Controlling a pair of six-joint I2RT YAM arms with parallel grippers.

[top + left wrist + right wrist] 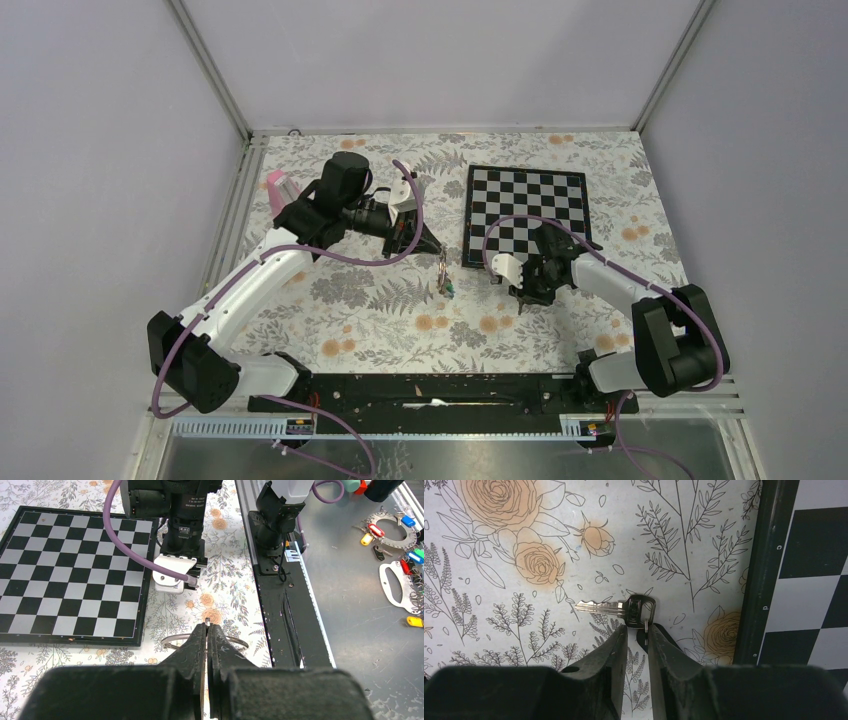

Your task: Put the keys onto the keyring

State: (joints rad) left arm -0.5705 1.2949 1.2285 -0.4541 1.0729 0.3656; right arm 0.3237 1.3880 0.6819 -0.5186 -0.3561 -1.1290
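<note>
My left gripper (432,246) is shut on a thin wire ring of the keyring (445,277), which hangs below it over the cloth with its coloured tags at the bottom. In the left wrist view the ring (169,640) loops out on both sides of the closed gripper (207,626). The black-headed key (634,608) lies on the cloth, blade pointing to the front. A small ring through its head stands edge-on between the tips of my right gripper (636,629), whose jaws are a little apart. My right gripper (527,293) is low at the chessboard's near edge. The plain silver key is out of view.
A chessboard (525,215) lies at the back right; its black edge (760,580) is just behind the key. A pink object (280,186) sits at the back left. The left wrist view shows the right arm (180,555), the black base rail (285,625) and spare tagged rings (395,555) beyond the table.
</note>
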